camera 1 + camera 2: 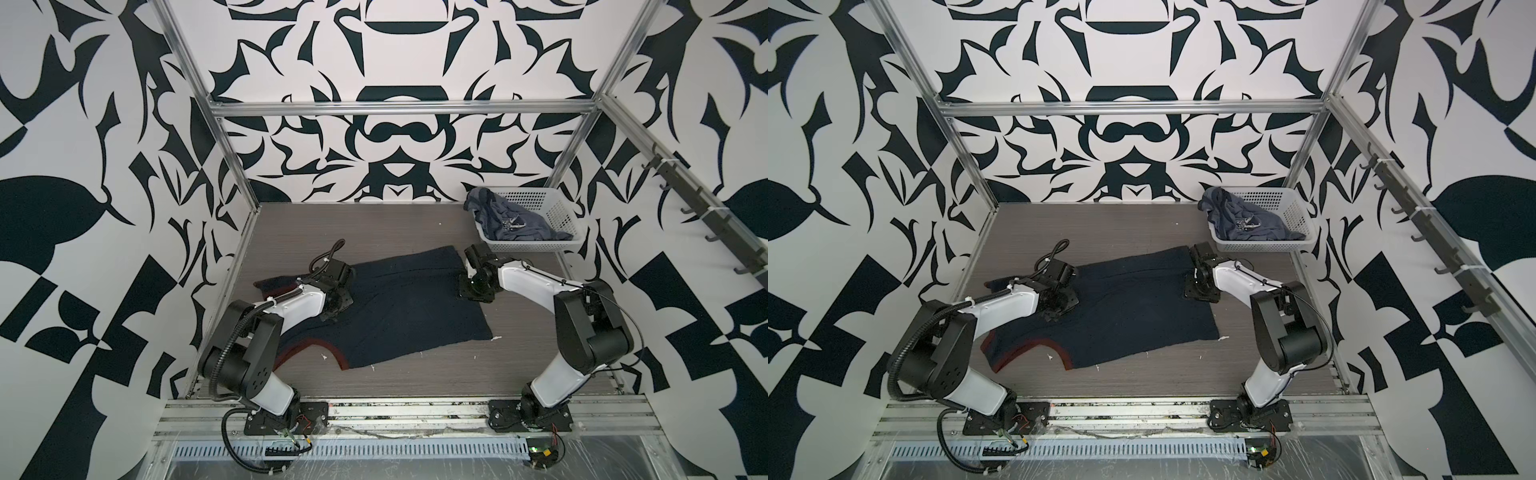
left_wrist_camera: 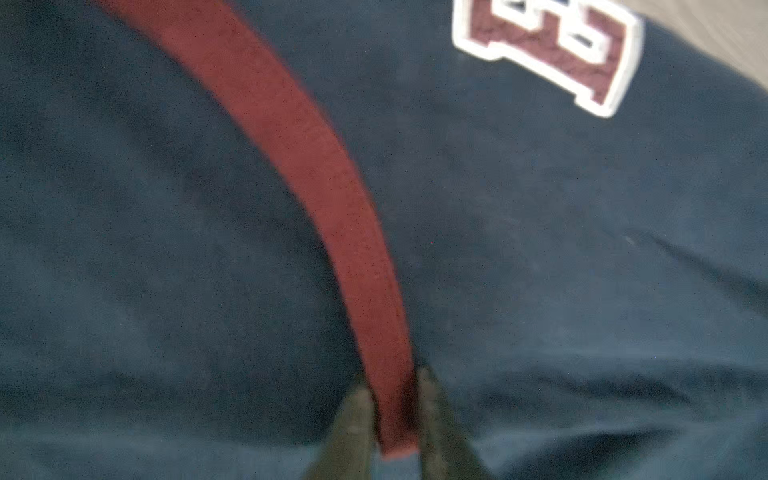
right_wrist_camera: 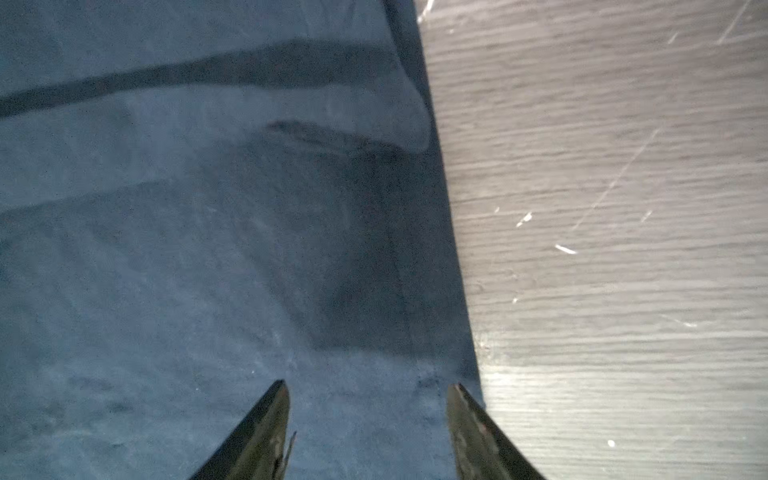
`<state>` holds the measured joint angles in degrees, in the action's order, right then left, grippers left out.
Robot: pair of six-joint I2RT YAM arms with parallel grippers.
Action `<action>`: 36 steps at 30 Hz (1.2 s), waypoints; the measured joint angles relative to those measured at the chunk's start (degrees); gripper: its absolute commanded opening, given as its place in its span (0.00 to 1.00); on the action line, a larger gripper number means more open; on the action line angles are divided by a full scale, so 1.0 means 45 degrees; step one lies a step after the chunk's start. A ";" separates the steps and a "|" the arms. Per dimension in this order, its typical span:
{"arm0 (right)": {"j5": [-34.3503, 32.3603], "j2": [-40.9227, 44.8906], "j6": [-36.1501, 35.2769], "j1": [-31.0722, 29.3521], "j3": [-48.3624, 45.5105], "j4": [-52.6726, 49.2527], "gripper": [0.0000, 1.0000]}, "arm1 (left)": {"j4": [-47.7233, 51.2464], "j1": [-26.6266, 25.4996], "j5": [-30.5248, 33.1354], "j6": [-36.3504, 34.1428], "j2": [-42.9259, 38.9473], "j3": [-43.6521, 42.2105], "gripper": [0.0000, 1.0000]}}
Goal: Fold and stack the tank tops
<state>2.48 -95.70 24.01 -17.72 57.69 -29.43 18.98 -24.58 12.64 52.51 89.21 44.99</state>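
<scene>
The dark navy tank top lies spread flat across the middle of the table, its dark-red-trimmed armholes toward the left front. My left gripper is down on its left part. The fingers stand a narrow gap apart, straddling a band of dark-red trim, with the letter print beyond. My right gripper hangs open low over the top's right hem, beside bare table. The slate-blue tank top lies crumpled in the basket.
A white perforated basket stands at the back right of the grey wood-grain table. Metal frame posts and patterned walls close in the sides and back. A rail of dark hooks runs along the right wall.
</scene>
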 measured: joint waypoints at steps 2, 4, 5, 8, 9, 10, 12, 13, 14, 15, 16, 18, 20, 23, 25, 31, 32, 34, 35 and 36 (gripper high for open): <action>0.0005 0.0044 0.0005 0.0000 0.0000 -0.0068 0.65 | 0.0151 -0.0019 0.0238 0.0107 -0.0019 0.0068 0.45; 0.0015 0.0209 0.0010 0.0000 0.0010 -0.0136 0.65 | 0.0685 -0.0015 0.0665 0.0185 -0.0180 0.0165 0.49; 0.0019 0.0306 0.0010 -0.0005 0.0034 -0.0170 0.65 | 0.0971 -0.0019 0.0908 0.0233 -0.0350 0.0228 0.49; 0.0039 0.0627 0.0010 -0.0092 0.0316 -0.0277 0.64 | 0.1817 -0.0019 0.1530 0.0282 -0.1107 0.0622 0.51; 0.0049 0.0680 0.0010 -0.0146 0.0500 -0.0287 0.64 | 0.1977 -0.0019 0.1685 0.0277 -0.1336 0.0811 0.52; 0.0058 0.0685 0.0010 -0.0228 0.0738 -0.0301 0.64 | 0.2093 -0.0019 0.1792 0.0257 -0.1515 0.1035 0.52; 0.0063 0.0554 0.0015 -0.0447 0.1297 -0.0301 0.64 | 0.2055 -0.0019 0.1797 0.0146 -0.1583 0.1457 0.53; 0.0063 0.0398 0.0015 -0.0568 0.1613 -0.0296 0.64 | 0.2016 -0.0015 0.1749 0.0063 -0.1472 0.1656 0.53; 0.0068 0.0233 0.0019 -0.0665 0.1875 -0.0287 0.64 | 0.2011 -0.0015 0.1685 -0.0019 -0.1282 0.1875 0.54; 0.0083 -0.0073 0.0024 -0.0787 0.2259 -0.0267 0.63 | 0.1967 -0.0010 0.1593 -0.0136 -0.0928 0.2137 0.53; 0.0102 -0.0432 0.0039 -0.0879 0.2618 -0.0253 0.63 | 0.1928 0.0010 0.1506 -0.0243 -0.0495 0.2404 0.53; 0.0155 -0.1171 0.0063 -0.1010 0.3225 -0.0189 0.63 | 0.1802 0.0087 0.1190 -0.0447 0.0583 0.2968 0.53; 0.0214 -0.1933 0.0073 -0.1112 0.3721 -0.0141 0.63 | 0.1637 0.0155 0.0869 -0.0646 0.1651 0.3424 0.52; 0.0306 -0.2963 0.0107 -0.1185 0.4274 -0.0117 0.63 | 0.1438 0.0296 0.0510 -0.0928 0.2934 0.3818 0.52; 0.0335 -0.3614 0.0107 -0.1190 0.4624 -0.0117 0.63 | 0.1438 0.0340 0.0393 -0.1205 0.3395 0.4211 0.53; 0.0233 -0.4770 0.0253 -0.1069 0.5557 -0.0180 0.62 | 0.1292 0.0612 0.0092 -0.2152 0.4741 0.5882 0.53; 0.0233 -0.4857 0.0301 -0.1015 0.5663 -0.0170 0.62 | 0.1258 0.0675 0.0044 -0.2302 0.4959 0.6183 0.53; 0.0248 -0.5100 0.0389 -0.0811 0.5984 -0.0136 0.62 | 0.1166 0.0855 -0.0141 -0.2599 0.5464 0.6858 0.53; 0.0272 -0.5192 0.0413 -0.0719 0.6130 -0.0121 0.62 | 0.1151 0.0942 -0.0253 -0.2730 0.5688 0.7189 0.54; 0.0306 -0.5333 0.0442 -0.0583 0.6343 -0.0107 0.62 | 0.1112 0.1015 -0.0369 -0.2885 0.5906 0.7514 0.54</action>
<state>3.86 -119.70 26.00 -20.34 86.24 -29.91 23.99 -20.01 10.98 39.53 115.79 78.81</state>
